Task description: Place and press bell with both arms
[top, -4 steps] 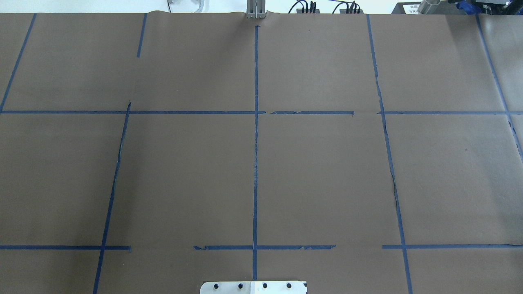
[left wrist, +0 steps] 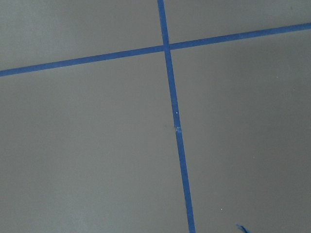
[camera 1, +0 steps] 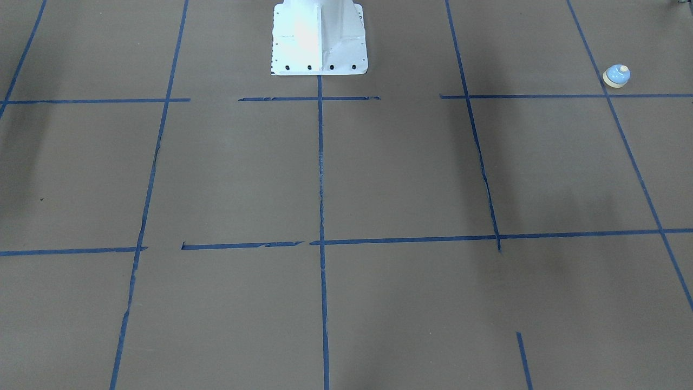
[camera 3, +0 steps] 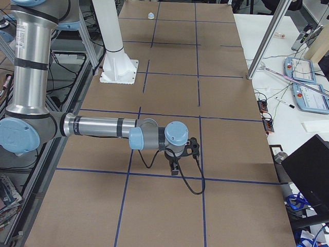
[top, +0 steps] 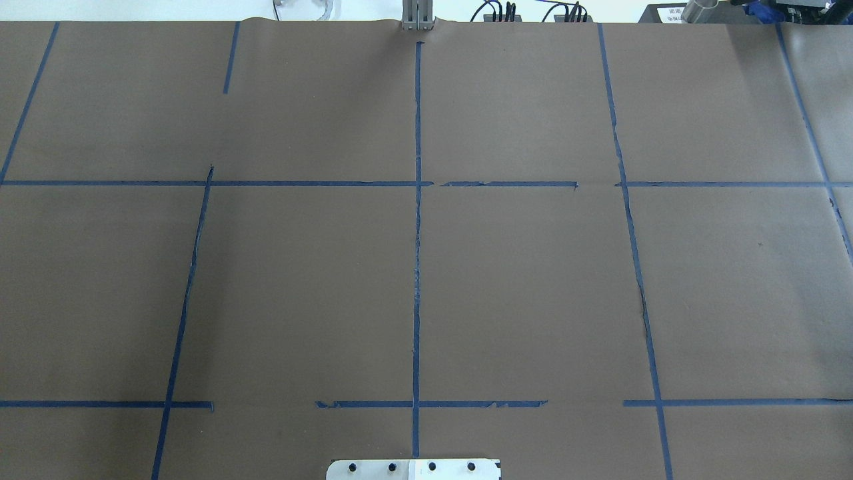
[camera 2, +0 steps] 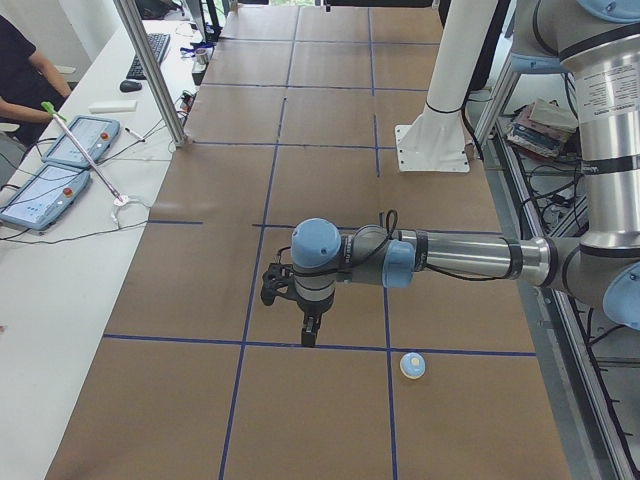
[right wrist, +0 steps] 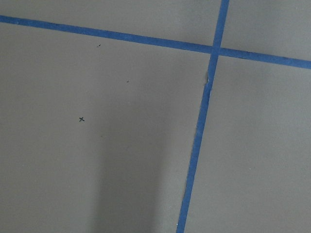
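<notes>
The bell, light blue dome on a cream base, stands on the brown paper at the table's end on my left side. It also shows in the exterior left view and far away in the exterior right view. My left gripper points down over a blue tape line, apart from the bell. My right gripper points down over a tape line at the other end. Both show only in the side views, so I cannot tell whether they are open or shut. The wrist views show only paper and tape.
The white bolted pedestal stands at the robot side of the table's middle. Blue tape lines grid the brown paper. A side bench holds tablets beside an operator. An aluminium post stands at the table's far edge.
</notes>
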{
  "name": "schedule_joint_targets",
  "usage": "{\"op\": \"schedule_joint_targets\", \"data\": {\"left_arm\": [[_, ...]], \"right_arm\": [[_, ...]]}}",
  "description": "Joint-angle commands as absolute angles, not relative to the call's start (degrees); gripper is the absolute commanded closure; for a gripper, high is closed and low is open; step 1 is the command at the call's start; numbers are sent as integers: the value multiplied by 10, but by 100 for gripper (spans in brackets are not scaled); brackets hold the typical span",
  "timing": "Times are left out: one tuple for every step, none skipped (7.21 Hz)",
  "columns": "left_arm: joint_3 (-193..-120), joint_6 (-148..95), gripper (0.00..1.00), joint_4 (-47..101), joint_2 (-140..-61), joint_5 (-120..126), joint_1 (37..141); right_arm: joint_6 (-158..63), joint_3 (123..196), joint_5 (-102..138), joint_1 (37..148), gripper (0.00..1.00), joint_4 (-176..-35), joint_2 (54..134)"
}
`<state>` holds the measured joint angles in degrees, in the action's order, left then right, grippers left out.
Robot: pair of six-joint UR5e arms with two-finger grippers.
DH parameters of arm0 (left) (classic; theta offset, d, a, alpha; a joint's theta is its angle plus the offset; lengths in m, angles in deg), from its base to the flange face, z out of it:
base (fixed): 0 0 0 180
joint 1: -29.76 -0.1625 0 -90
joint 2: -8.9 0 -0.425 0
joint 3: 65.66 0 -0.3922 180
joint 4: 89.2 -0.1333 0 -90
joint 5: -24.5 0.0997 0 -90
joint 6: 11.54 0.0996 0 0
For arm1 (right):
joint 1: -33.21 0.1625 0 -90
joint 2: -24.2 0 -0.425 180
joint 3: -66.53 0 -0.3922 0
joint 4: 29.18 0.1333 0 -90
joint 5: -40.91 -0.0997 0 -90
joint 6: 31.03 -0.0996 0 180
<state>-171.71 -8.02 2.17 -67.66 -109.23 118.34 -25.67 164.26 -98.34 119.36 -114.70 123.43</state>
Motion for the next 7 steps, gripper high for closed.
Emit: {"op": "schedule_joint_targets", "data": {"left_arm": [[-1718, -81, 0, 25, -667, -1093, 1183], [-1716, -82, 0, 26, -663, -1094, 1182], [-1717, -83, 0, 27, -661, -1094, 1182], [-1718, -76, 0, 32, -647, -1096, 1182], [-1717, -76, 0, 42, -630, -1101, 1182], [-1717, -77, 0, 61, -627, -1104, 1182], [-1717, -77, 0, 78, -616, -1112, 1182]], "right_arm": [[-258, 1643, -984, 1193, 0, -1147, 1234], [-260, 1643, -986, 1193, 0, -1148, 1232], [-259, 1640, -985, 1193, 0, -1148, 1229], [-258, 1641, -986, 1193, 0, -1147, 1229], [-259, 1643, -986, 1193, 0, -1146, 1228], [-258, 1639, -984, 1193, 0, -1145, 1229], [-258, 1634, -983, 1193, 0, -1131, 1228]]}}
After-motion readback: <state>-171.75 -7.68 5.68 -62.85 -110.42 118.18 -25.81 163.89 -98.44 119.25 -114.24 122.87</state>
